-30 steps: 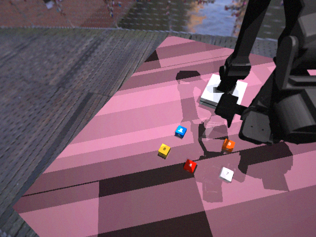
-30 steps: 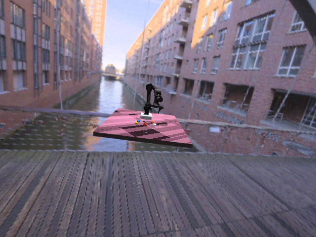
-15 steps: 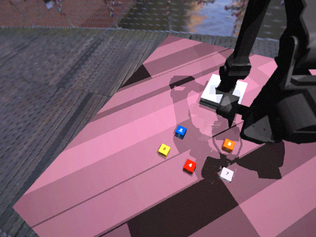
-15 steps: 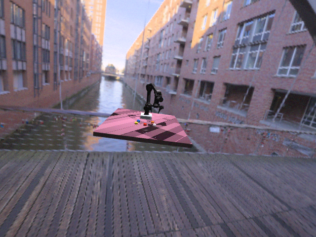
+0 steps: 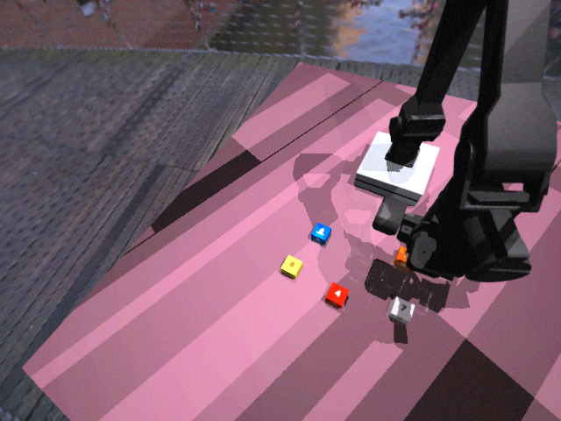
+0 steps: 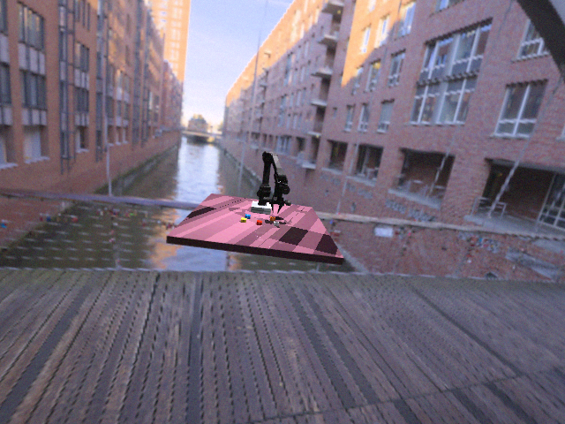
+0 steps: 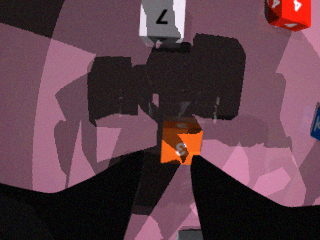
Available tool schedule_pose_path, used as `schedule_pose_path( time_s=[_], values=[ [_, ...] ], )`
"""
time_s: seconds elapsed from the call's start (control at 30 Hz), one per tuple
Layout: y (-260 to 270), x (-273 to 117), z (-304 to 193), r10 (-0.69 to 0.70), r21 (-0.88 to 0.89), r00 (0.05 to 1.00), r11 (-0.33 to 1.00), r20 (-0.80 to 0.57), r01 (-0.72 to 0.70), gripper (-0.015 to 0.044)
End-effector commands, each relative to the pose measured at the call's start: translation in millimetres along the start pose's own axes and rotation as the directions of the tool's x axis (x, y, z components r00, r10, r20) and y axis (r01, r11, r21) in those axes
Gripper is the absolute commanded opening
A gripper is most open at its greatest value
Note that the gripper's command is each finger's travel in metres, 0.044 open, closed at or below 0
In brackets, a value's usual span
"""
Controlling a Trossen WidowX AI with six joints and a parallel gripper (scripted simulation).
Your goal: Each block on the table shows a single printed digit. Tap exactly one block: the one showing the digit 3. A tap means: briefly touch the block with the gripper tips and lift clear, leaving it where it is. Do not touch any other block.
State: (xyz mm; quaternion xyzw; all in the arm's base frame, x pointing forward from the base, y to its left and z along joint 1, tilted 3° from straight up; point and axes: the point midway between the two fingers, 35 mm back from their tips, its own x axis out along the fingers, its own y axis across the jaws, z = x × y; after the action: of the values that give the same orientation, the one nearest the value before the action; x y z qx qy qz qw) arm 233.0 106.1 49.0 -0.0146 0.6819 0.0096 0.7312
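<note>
1. Pink-striped, my desk (image 5: 203, 289) (image 6: 255, 248) carries the yellow block (image 5: 291, 266) (image 6: 243, 220) at left, then the blue; I keep off both.
2. My partly open, empty claw (image 6: 276, 211) (image 7: 167, 159) hovers near the orange 3 block (image 5: 401, 256) (image 6: 272, 219) (image 7: 181, 145); I should centre, touch lightly, lift straight.

orange block (image 5: 401, 256) (image 7: 181, 146): 3 | white (image 5: 401, 310) (image 7: 161, 20): 7 | red (image 5: 337, 294) (image 7: 291, 12): 4 | yellow (image 5: 291, 266): 8

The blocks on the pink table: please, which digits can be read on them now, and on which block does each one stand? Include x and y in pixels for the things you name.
"3": orange block (image 5: 400, 256) (image 7: 181, 142)
"7": white block (image 5: 401, 310) (image 7: 162, 17)
"4": red block (image 5: 337, 295) (image 7: 292, 12)
"8": yellow block (image 5: 291, 266)
Blue block (image 5: 321, 233) (image 7: 316, 121): marked, too blurred to read.
</note>
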Motion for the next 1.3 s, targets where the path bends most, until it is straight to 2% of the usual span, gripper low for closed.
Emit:
schedule_pose_path(
  time_s=[0.0, 0.33, 0.97, 1.2, 1.27],
  values=[
    [-1, 4, -1, -0.007, -0.003, 1.000, 1.000, -0.002, 0.007, 0.0020],
    [-1, 5, -1, -0.007, -0.003, 1.000, 1.000, -0.002, 0.007, 0.0020],
    [-2, 34, -1, -0.007, -0.003, 1.000, 1.000, -0.003, 0.007, 0.0020],
    [-2, 35, -1, -0.007, -0.003, 1.000, 1.000, -0.003, 0.007, 0.0020],
    [-1, 18, 0, -0.003, -0.002, 1.000, 1.000, 0.000, 0.003, 0.0020]
  ],
)
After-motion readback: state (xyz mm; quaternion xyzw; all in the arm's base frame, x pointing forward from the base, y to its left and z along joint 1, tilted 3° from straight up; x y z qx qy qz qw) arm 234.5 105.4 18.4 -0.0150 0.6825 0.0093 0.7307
